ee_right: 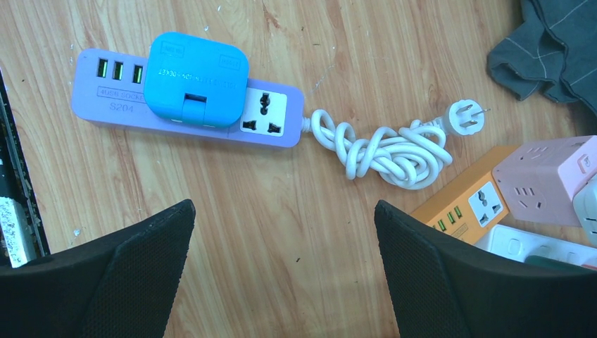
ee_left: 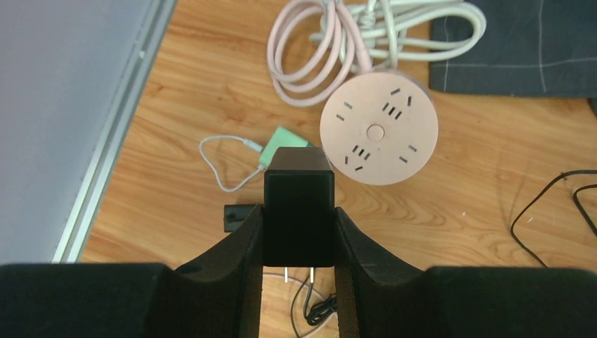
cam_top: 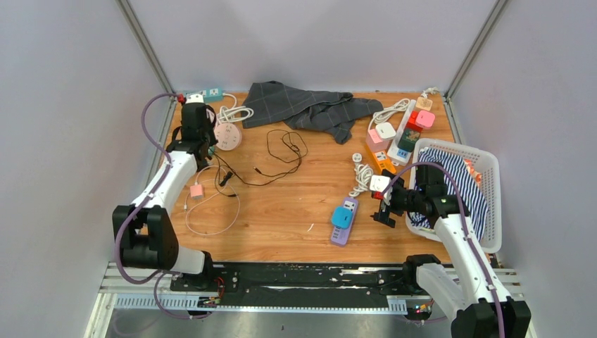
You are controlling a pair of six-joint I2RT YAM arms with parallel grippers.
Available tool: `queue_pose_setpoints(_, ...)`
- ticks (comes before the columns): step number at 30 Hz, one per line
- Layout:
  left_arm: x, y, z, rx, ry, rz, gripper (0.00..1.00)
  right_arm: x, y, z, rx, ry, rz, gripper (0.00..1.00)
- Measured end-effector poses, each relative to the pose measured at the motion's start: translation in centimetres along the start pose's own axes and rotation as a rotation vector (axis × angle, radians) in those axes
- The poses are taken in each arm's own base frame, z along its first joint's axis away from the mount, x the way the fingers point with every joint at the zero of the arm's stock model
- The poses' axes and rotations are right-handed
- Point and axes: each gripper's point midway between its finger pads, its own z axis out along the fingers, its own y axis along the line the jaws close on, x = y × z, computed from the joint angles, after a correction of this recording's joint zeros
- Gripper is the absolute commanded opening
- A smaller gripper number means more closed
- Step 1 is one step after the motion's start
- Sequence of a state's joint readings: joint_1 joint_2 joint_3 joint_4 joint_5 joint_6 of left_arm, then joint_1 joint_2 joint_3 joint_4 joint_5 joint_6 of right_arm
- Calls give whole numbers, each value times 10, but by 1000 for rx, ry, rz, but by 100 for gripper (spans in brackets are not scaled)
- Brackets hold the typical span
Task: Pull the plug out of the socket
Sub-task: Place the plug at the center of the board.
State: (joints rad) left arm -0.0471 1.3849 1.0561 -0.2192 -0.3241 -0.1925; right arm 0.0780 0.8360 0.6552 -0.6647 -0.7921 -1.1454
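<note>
My left gripper (ee_left: 298, 222) is shut on a black plug (ee_left: 298, 183), whose two metal prongs hang free above the wood. The round pink socket (ee_left: 379, 130) lies just beyond it with nothing plugged into it, and it also shows in the top view (cam_top: 227, 136) beside my left gripper (cam_top: 199, 137). My right gripper (ee_right: 283, 208) stands open over bare table. Ahead of it lies a purple power strip (ee_right: 105, 105) with a blue plug (ee_right: 197, 77) seated in it. In the top view my right gripper (cam_top: 384, 208) is right of that strip (cam_top: 341, 234).
A grey cloth (cam_top: 303, 105) lies at the back. A white basket (cam_top: 493, 176) with striped fabric stands at the right. Several power strips and cubes (cam_top: 401, 134) crowd the back right. A black cable (cam_top: 281, 151), a green adapter (ee_left: 281, 141) and a coiled white cord (ee_right: 387, 151) lie loose.
</note>
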Motion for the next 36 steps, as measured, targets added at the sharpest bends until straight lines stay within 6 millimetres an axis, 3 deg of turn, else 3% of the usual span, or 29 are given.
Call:
queue_pose_setpoints(11,49,2,24,-43,158,11,4,2,0,0,-2,3,7,98)
queue_pose_setpoints(18,61,2,30,-51,194,16,7,2,-1,0,-1,4,5,98)
queue_pose_setpoints(30,82,4,45,-98,299,20,76,4,-1,0,2,8,11,98)
queue_pose_setpoints(36,84,6,50,-92,345,-2,86,5,-2,0,3,9,10,99)
